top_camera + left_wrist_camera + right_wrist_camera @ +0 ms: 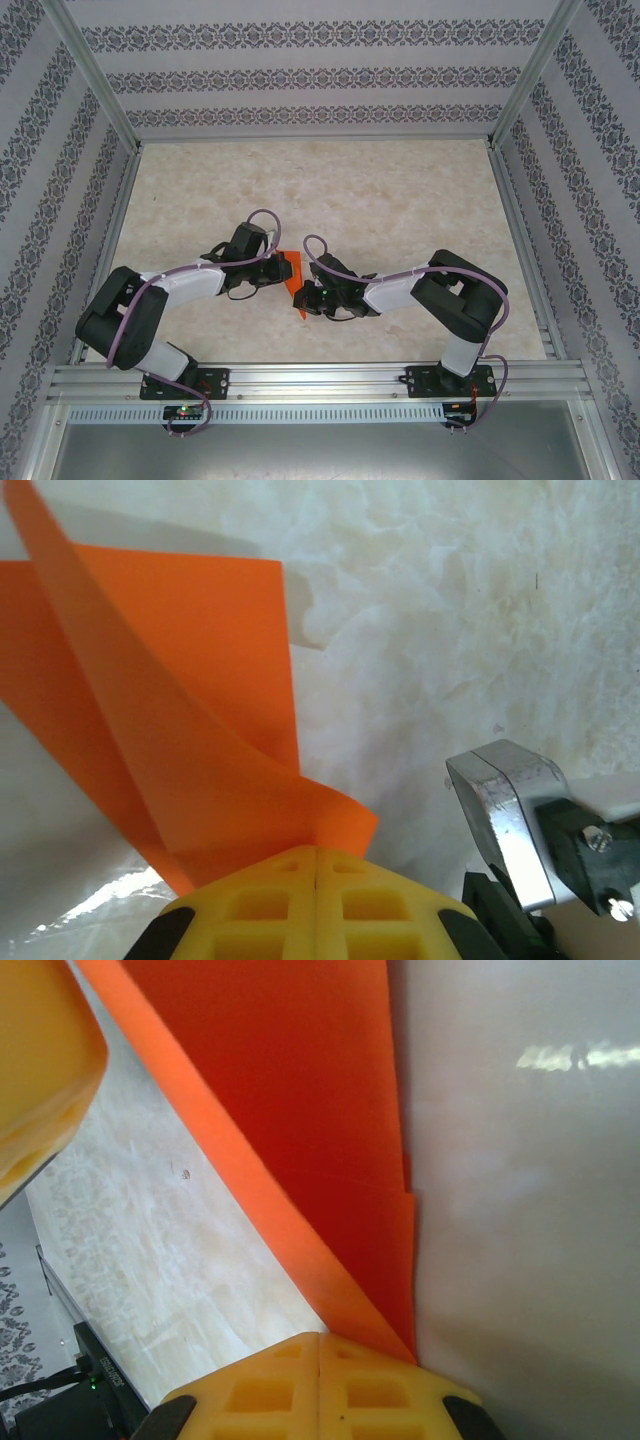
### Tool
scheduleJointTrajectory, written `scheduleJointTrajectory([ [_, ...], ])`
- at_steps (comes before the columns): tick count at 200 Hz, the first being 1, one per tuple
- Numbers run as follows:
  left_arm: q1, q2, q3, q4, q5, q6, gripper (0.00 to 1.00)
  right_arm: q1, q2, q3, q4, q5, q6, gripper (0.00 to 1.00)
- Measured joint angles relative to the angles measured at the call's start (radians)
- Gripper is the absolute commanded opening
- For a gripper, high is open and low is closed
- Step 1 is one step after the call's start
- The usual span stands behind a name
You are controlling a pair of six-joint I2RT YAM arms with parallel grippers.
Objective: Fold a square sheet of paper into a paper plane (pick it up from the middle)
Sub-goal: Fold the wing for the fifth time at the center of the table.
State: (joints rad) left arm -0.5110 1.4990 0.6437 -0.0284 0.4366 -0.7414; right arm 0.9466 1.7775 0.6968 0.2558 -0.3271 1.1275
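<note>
Paper (291, 270) in left hand (316, 856), right hand (318, 1340)

No text, label, brand, number or sign can be read anywhere. The square sheet of paper (200, 680) is plain orange on every face that shows. The dark bands on the walls (300, 80) are a repeated ornament, not lettering. The small boards at the arm bases (185, 410) may carry print, but it is too small to make out.
</note>
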Motion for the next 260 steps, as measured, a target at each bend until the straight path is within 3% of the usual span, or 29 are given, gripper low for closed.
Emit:
scheduleJointTrajectory([
  [114,0.03,0.171,0.029,0.065,0.049,0.008,0.0,0.003,0.008,0.018,-0.027,-0.007,-0.019,0.0],
  [218,0.137,0.245,0.137,0.009,0.077,0.102,0.0,0.007,0.014,0.014,-0.024,-0.008,-0.058,0.0],
  [260,0.159,0.293,0.186,-0.023,0.141,0.129,0.0,0.007,0.014,0.006,-0.008,-0.013,-0.069,0.0],
])
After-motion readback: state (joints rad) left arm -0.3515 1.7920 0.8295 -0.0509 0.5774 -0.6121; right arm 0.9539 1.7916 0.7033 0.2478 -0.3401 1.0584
